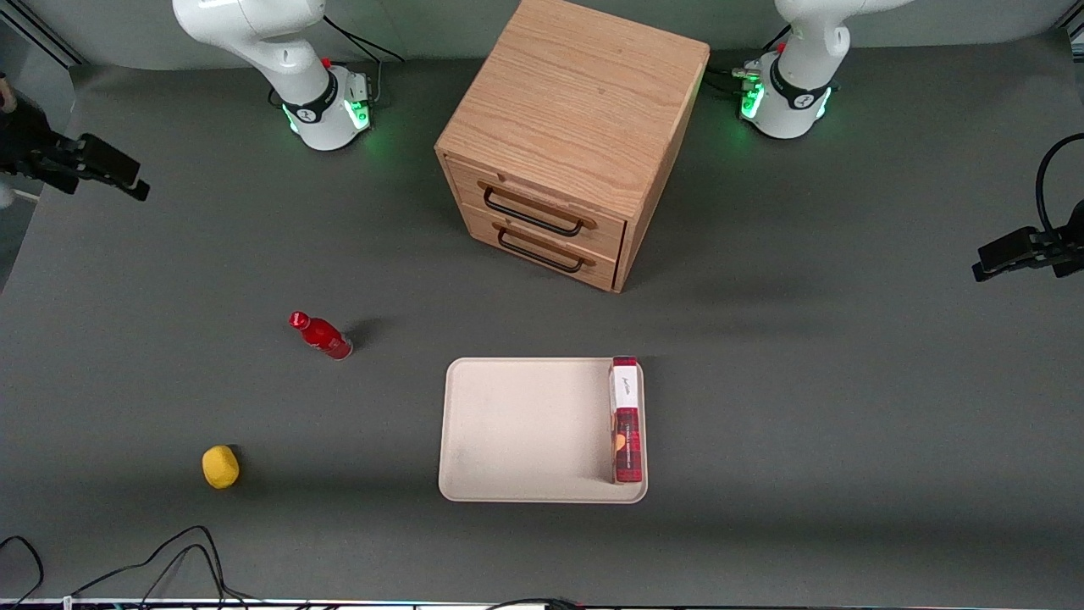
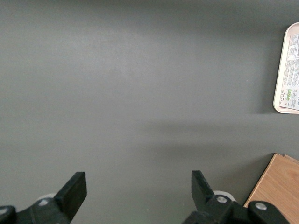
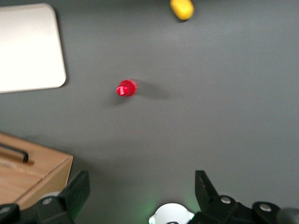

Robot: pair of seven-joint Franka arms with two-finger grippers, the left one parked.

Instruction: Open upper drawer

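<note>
**A:** Start at the working arm's end of the table. What's there?

**B:** A yellow object (image 1: pixel 220 467) near the front camera; too small to name. Farther back stands a red bottle (image 1: pixel 322 335). From the wrist, only its cap and shoulders show.

**A:** And the gripper?

**B:** The gripper (image 3: pixel 140 189) hangs high over bare table well away from the cabinet, fingers (image 3: pixel 78 189) spread wide, nothing between them. Its upper body is cut off.

**A:** The drawer?

**B:** The upper drawer (image 1: pixel 538 208) sits pushed in flush, above the lower drawer (image 1: pixel 542 247), in the wooden cabinet (image 1: pixel 576 110) mid-table. Its inside is hidden.

**A:** Nearer the camera?

**B:** A beige tray (image 1: pixel 525 432), with a red box (image 1: pixel 626 421) standing along the edge toward the parked arm. Its print is unreadable.
</note>
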